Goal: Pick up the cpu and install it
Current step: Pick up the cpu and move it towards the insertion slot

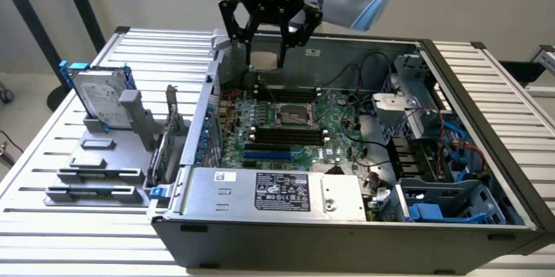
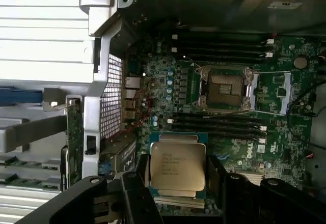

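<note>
Black claw [image 1: 264, 57] clamped on the small, square, silvery-topped cpu [image 2: 177, 167], hanging over the open grey computer case [image 1: 217, 241]. Carry step, apparently short of the empty metal-framed socket [image 2: 224, 87]. Seating calls for square alignment and a gentle descent.

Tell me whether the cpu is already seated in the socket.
No, the tool holds the cpu clear of the socket, which lies empty.
</note>
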